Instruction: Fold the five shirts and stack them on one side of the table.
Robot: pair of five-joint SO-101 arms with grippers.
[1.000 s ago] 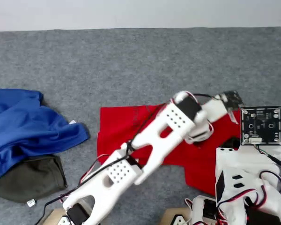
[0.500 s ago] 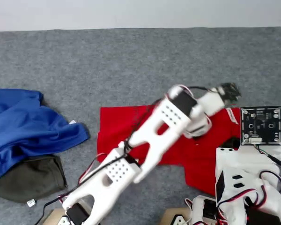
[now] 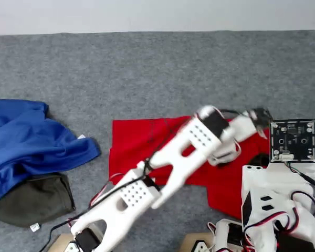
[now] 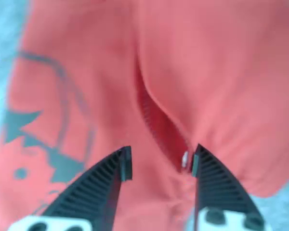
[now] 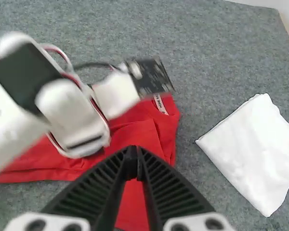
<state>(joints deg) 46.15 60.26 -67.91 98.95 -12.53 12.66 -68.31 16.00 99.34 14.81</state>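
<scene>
A red shirt [image 3: 136,142] lies spread on the grey table, right of centre. My left arm [image 3: 173,157] stretches across it from the near left to its far right corner. My left gripper [image 4: 159,161] is open just above the red cloth [image 4: 221,72], its fingers on either side of a raised crease [image 4: 156,120]. My right gripper [image 5: 133,153] is shut on nothing, hovering over the shirt's near right part [image 5: 144,130]. A folded white shirt [image 5: 248,149] lies to the right.
A crumpled blue shirt [image 3: 31,139] lies at the left edge, over a dark olive shirt [image 3: 34,199]. The right arm's base [image 3: 273,210] fills the near right corner. Bare grey table [image 3: 157,73] stretches behind the red shirt.
My left arm's wrist lifted slightly toward the far side, then came back down over the red shirt's right corner. The right arm has not moved.
</scene>
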